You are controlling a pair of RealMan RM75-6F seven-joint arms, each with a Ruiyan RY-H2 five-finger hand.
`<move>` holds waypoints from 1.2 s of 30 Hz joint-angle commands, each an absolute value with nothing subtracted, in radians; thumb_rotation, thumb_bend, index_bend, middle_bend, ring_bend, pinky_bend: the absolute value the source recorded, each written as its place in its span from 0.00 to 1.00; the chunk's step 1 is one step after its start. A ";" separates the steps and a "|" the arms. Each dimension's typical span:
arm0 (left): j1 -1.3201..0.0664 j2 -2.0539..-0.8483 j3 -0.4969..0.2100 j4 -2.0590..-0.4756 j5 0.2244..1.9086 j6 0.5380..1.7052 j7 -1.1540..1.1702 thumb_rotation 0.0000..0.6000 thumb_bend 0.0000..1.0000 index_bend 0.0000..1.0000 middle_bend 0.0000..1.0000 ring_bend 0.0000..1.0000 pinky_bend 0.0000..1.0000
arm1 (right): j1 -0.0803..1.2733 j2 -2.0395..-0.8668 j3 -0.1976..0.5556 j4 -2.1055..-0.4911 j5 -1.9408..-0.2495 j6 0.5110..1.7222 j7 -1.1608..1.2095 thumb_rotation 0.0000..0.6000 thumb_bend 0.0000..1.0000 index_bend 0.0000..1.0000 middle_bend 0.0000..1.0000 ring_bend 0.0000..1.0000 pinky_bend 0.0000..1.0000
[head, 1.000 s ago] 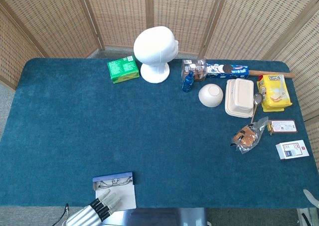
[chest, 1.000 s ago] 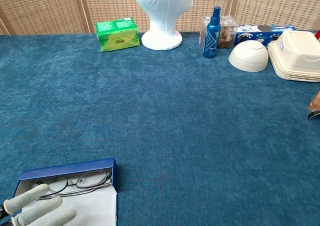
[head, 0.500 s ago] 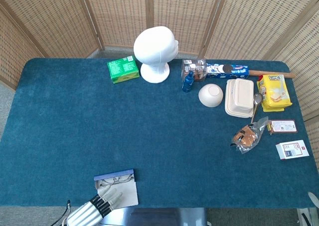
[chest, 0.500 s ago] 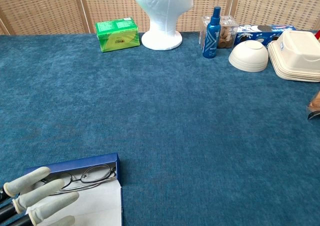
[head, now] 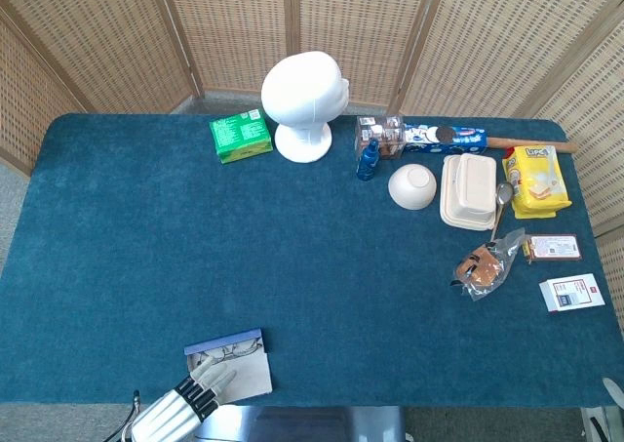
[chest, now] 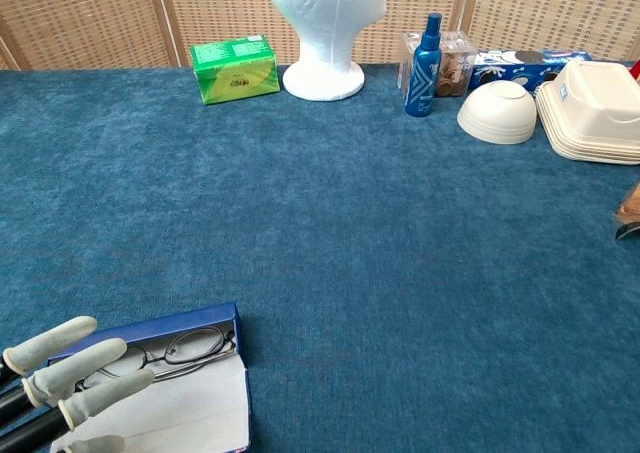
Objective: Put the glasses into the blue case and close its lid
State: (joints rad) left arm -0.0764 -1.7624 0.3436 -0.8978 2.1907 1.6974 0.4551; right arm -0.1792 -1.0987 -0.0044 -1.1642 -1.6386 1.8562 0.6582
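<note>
A table (head: 146, 257) covered in dark blue carpet-like cloth is seen in front of woven wicker screens (head: 224, 32). At its far edge a white foam mannequin head (head: 303, 102) is stood, with a green box (head: 240, 135) just to its left and a blue spray bottle (head: 368, 159) to its right. Further right are placed an upturned white bowl (head: 412, 185), a stack of white clamshell food containers (head: 468, 191), a yellow snack packet (head: 534, 180) and a small white card box (head: 571, 293).

At the near left edge the blue case (chest: 150, 331) is found lying open, its white lid (chest: 190, 413) folded out toward the robot. The glasses (chest: 165, 355) are seen inside the case, along its far wall. The left hand (chest: 70, 388) is held over the case's left part, its pale fingers (chest: 60, 339) stretched out and slightly spread, with nothing gripped; whether the lid is touched cannot be told. The right hand is only partly shown, raised well above the table at the near right.
</note>
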 commanded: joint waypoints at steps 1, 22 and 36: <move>-0.070 -1.766 0.341 -0.902 2.171 1.697 0.424 1.00 0.31 0.36 0.14 0.00 0.00 | -0.180 -1.099 -0.006 -1.164 -1.638 1.853 0.656 0.78 0.22 0.00 0.12 0.00 0.18; -0.046 -1.773 0.310 -0.942 2.046 1.682 0.211 1.00 0.34 0.42 0.19 0.00 0.05 | -0.180 -1.090 -0.015 -1.179 -1.644 1.832 0.645 0.78 0.21 0.00 0.12 0.00 0.18; -0.030 -1.745 0.304 -1.061 1.965 1.625 0.127 1.00 0.38 0.51 0.24 0.05 0.09 | -0.184 -1.092 -0.013 -1.165 -1.638 1.831 0.660 0.76 0.20 0.00 0.12 0.00 0.18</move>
State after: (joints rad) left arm -0.0318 -1.7458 0.3045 -1.0570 1.9683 1.6263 0.1311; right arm -0.1844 -1.0923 -0.0135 -1.1651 -1.6385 1.8311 0.6607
